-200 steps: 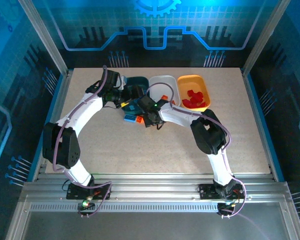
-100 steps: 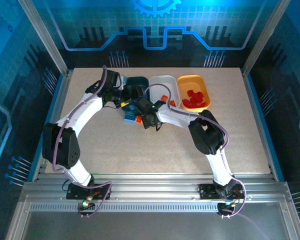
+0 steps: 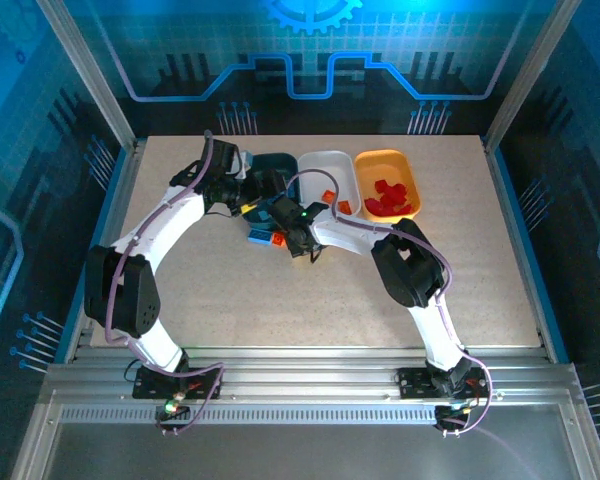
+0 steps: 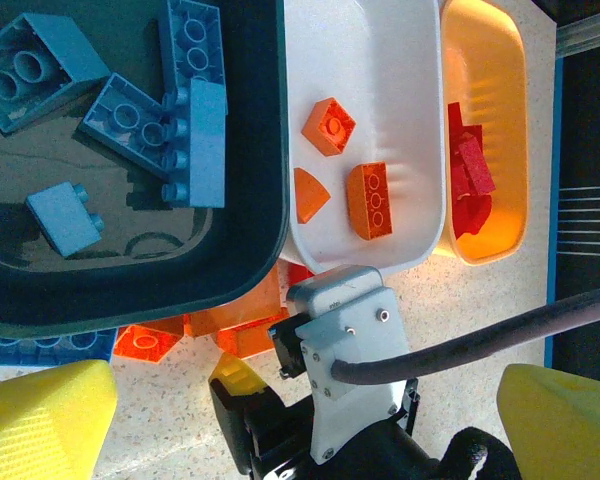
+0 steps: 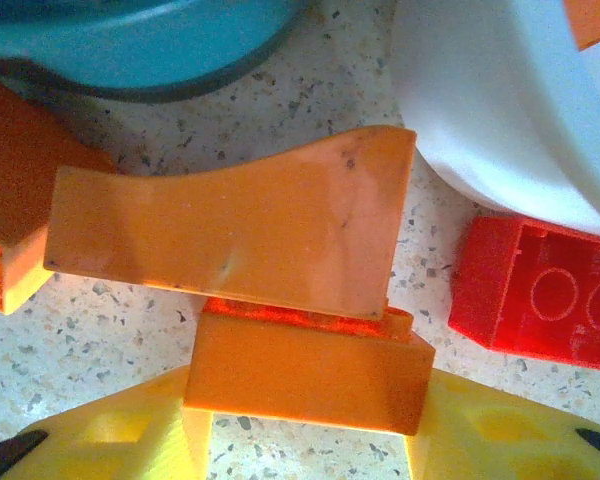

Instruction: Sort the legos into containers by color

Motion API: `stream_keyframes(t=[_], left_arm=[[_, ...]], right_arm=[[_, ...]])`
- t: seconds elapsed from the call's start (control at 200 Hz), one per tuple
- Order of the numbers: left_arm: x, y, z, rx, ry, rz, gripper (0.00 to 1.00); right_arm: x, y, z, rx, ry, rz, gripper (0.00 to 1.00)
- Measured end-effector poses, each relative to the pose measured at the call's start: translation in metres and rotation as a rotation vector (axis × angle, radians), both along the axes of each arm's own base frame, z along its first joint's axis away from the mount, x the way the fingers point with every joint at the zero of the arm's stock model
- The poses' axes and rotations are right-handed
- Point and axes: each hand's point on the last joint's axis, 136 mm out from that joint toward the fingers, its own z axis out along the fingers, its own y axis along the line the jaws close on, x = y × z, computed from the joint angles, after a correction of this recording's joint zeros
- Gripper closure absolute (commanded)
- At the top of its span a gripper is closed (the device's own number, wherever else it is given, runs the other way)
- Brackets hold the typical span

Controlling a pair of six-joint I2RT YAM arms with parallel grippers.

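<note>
Ok, quick update. Over the last second the right tool (image 5: 305, 405) has dipped a bit and pulled its jaws in. They now look clamped on the flanks of an orange brick (image 5: 305, 375) in the loose pile, just in front of the teal tub (image 4: 270, 150) and the white tub (image 4: 400, 60). So the pick looks made. Next stop should be the white tub, which already holds orange pieces (image 4: 370, 200).

Left arm hasn't budged. The left tool (image 3: 252, 188) hangs over the teal tub, yellow fingers (image 4: 40, 420) spread wide, carrying nothing. Light blue bricks (image 4: 195, 130) sit in that tub, red ones (image 4: 470, 170) in the yellow-orange tub (image 4: 510, 60).

Unclear bits:
- A curved orange piece (image 5: 230, 235) lies against the gripped brick's far side. Can't tell if it's stacked on it or only touching, so it may come along on the lift.
- A red brick (image 5: 540, 300) is cut off at the right edge of the right wrist view.
- From above, the right arm covers its own fingertips.
- The right wrist housing blocks much of the pile in the left wrist view.
</note>
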Motion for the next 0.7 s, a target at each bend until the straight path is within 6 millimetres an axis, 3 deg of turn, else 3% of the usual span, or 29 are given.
stream_keyframes(t=[0.345,0.51,0.7], left_arm=[[0.001,0.006,0.001,-0.001,-0.003,0.014,0.01],[0.003,0.015,0.008,-0.004,-0.018,0.034,0.01],[0.005,0.029,0.012,-0.007,-0.029,0.066,0.01]], right_arm=[[-0.021,-0.014,0.011,-0.004,-0.014,0.014,0.55],[-0.025,-0.019,0.041,0.038,-0.056,0.014,0.55],[-0.012,-0.021,0.077,0.115,-0.114,0.018,0.54]])
